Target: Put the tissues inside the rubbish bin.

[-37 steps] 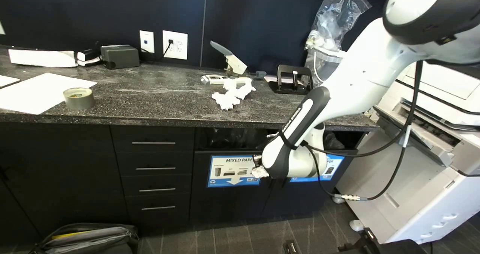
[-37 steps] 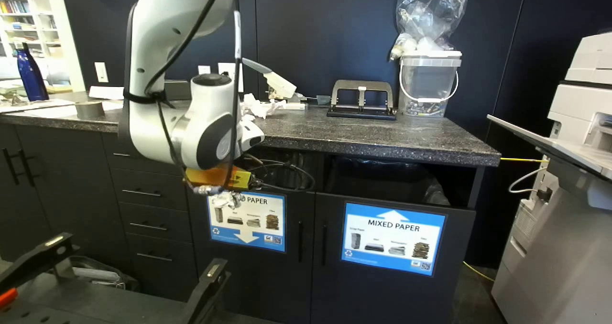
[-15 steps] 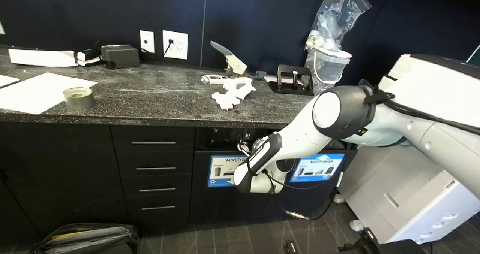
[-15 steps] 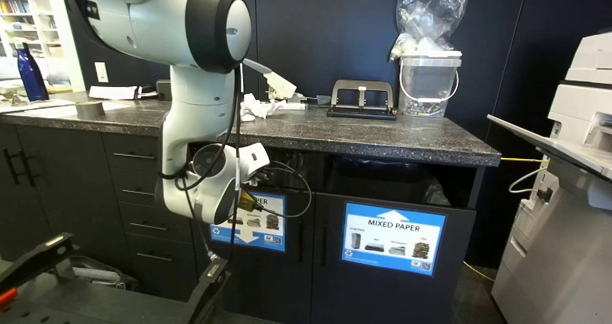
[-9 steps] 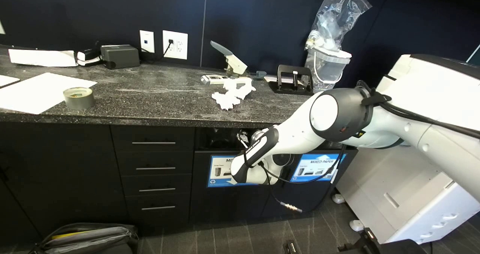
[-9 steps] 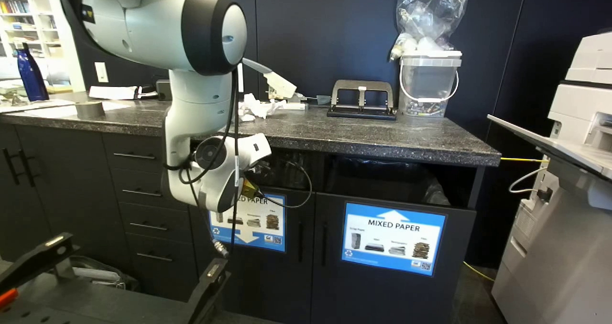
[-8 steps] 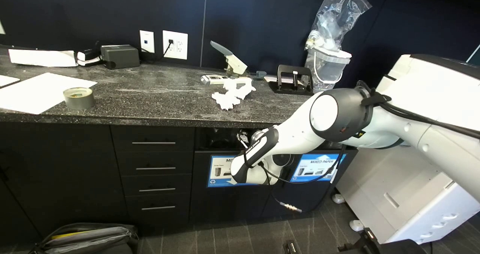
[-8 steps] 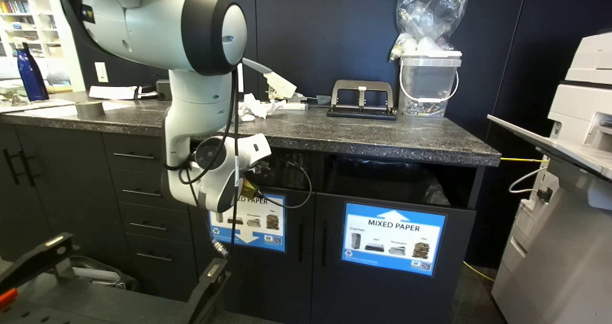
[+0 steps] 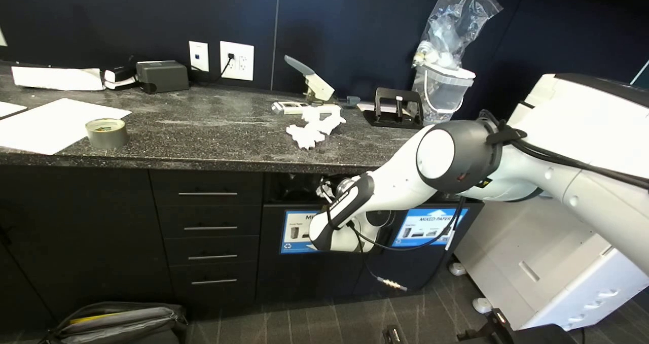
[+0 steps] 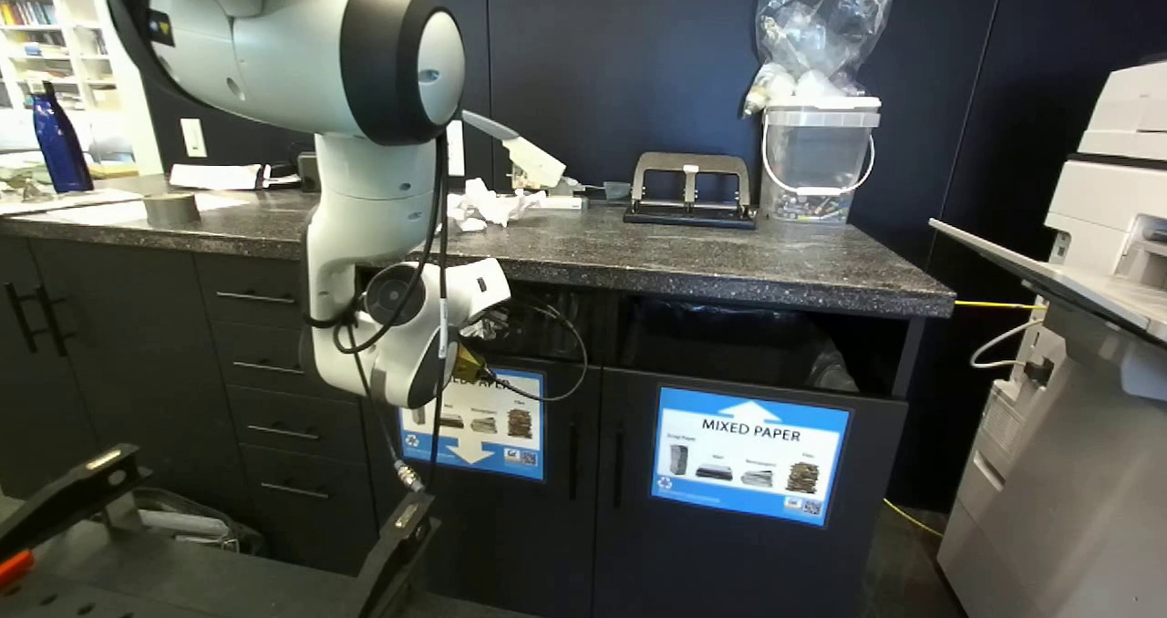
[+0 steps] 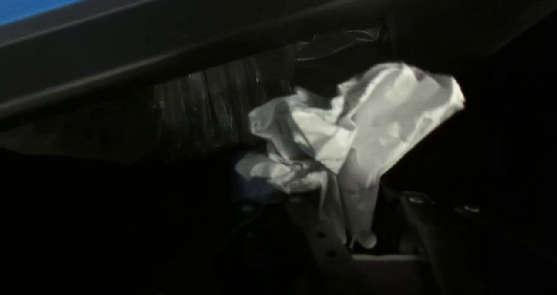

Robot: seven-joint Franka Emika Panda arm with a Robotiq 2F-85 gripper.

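Tissue (image 11: 361, 142), a single crumpled white paper wad, is seen straight ahead of the black two-finger gripper (image 11: 357, 199) in the dim wrist view. The jaws are spread apart; the tissue's narrow tail sits btwn them, apparently touching one, w/ a dark gap left to the opp. one, so no firm pinch is shown. The long axis is pointed outward from the gripper: tail at the jaws, broad creased end past the tips.

Next out, the dark plastic-lined rubbish bin (image 11: 213, 103) is seen behind the tissue, in the slot btwn the dark speckled counter (image 9: 223, 143) above and the black cabinet door panel (image 9: 309, 278) below. Depth past the rim can't be told. Release is judged to be the step in hand: a straight drop is needed, as the tail could cling to the touched jaw.

Further off, a loose heap of crumpled white tissues (image 9: 312, 127) is seen on the counter, well apart from the gripper; prob. to be fetched later. Only one white-and-black robot arm (image 10: 365, 208) is present, so none is nearer.
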